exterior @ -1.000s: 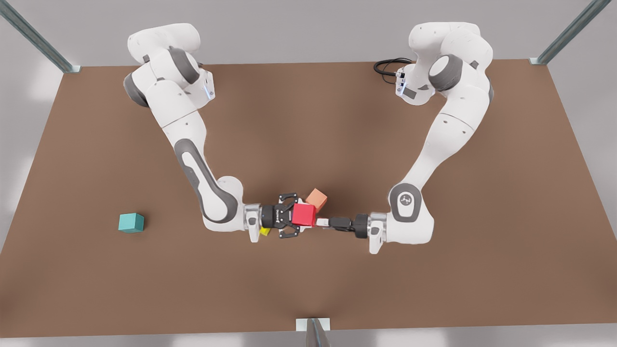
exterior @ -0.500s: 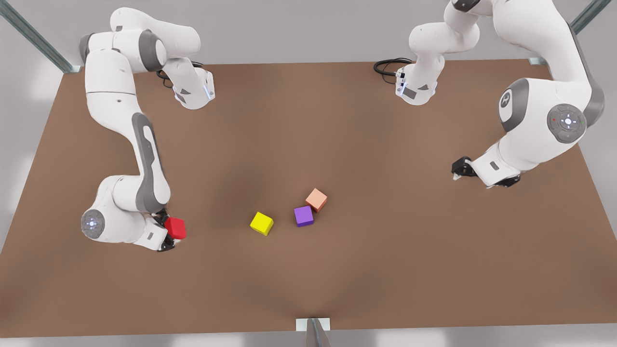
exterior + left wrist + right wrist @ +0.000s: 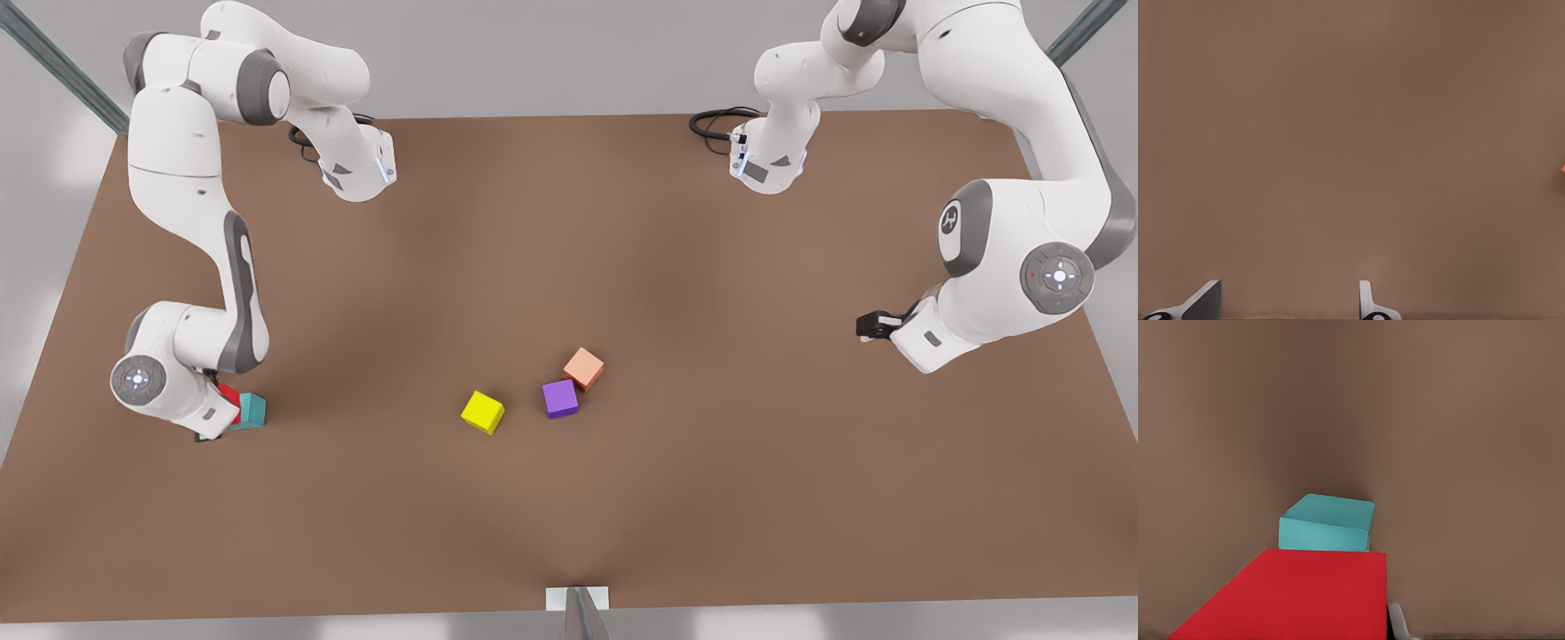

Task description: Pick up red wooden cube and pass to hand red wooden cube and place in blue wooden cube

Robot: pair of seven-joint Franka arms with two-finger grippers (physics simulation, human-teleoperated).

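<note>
The red wooden cube [image 3: 229, 394] is held in my right gripper [image 3: 220, 412], on the arm at the front view's left, low over the table. It hangs right beside the blue wooden cube [image 3: 253, 411], a teal block resting on the table. In the right wrist view the red wooden cube [image 3: 1298, 597] lies between the jaws, one fingertip [image 3: 1399, 625] shows beside it, and the blue wooden cube [image 3: 1328, 522] sits just beyond it. I cannot tell if the two cubes touch. My left gripper [image 3: 868, 325] waits over the front view's right, open [image 3: 1286, 303] above bare table.
A yellow cube [image 3: 483, 412], a purple cube [image 3: 560, 398] and a salmon-orange cube [image 3: 583, 368] lie near the table's middle. The table's left edge [image 3: 36, 382] runs close to the right arm's wrist. A black cable [image 3: 716, 120] lies at the back.
After the mid-table handover, the right gripper carried the red cube toward the front view's left, up to the teal cube. The left arm withdrew to the front view's right.
</note>
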